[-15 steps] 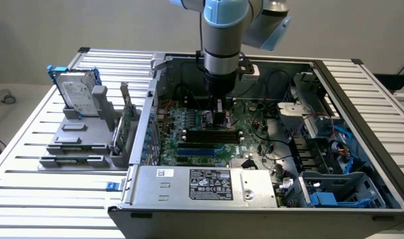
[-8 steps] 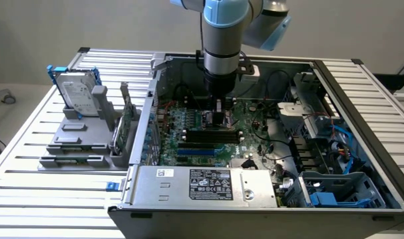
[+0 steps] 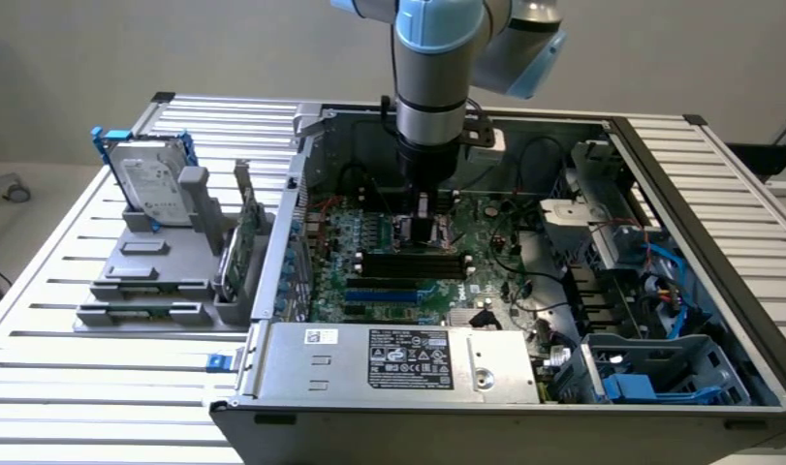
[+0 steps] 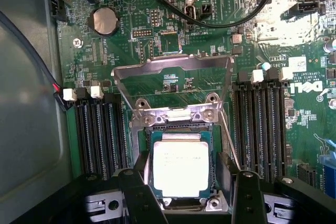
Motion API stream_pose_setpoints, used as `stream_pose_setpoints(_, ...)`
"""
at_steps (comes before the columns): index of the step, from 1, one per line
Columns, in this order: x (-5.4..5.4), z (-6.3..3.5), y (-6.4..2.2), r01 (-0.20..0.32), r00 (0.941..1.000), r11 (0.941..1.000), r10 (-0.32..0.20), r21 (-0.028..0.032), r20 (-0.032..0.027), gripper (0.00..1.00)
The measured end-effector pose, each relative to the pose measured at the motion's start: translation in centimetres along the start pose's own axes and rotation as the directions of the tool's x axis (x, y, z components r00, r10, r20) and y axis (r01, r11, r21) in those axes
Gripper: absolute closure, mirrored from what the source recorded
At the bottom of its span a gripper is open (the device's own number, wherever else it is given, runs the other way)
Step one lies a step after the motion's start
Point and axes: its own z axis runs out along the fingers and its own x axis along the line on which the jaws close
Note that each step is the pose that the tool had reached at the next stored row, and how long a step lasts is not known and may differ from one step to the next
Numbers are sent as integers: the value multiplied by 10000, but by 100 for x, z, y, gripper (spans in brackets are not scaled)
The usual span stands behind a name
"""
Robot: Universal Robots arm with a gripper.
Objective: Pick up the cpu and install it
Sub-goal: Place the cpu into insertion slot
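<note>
A slatted aluminium bench [image 3: 56, 387] carries a big open grey metal computer case [image 3: 496, 431], lying on its side with the inside facing up. The pale blue and silver robot arm [image 3: 434, 68] comes straight down into the case, and its tool [image 3: 425, 228] hangs low over the green motherboard [image 3: 496, 242]. Along the case's near edge sits a silver boxed power supply [image 3: 366, 358] with a black label. Outside the case, toward the exterior view's left, a grey plastic fixture [image 3: 147, 271] stands on the bench with a silver rectangular hard drive in a blue bracket [image 3: 147, 174] propped upright in it. From the wrist camera the motherboard [image 4: 294, 24] looks close, with two banks of long black memory slots [image 4: 100, 135], one on either side of the processor socket. The socket's shiny steel load plate [image 4: 199, 64] is swung open. The cpu [image 4: 180, 162], a small flat square chip with a pale silvery metal top and a green rim, lies level over the socket, squarely between the black fingers [image 4: 137, 195] of the tool [image 4: 184, 184]. The fingers stand hard by the chip's two sides, but they are open and not gripping it. A round silver coin battery [image 4: 104, 20] sits farther off on the board.
</note>
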Motion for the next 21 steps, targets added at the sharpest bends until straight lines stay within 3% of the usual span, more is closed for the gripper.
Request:
stream_pose_setpoints(18,30,6,-4,-240,9997,9997,240,-6,-6,38)
stream_pose_setpoints(20,30,7,-5,-251,9997,9997,251,-6,-11,36)
stream_pose_setpoints(21,30,7,-6,-255,9997,9997,255,-6,-14,30)
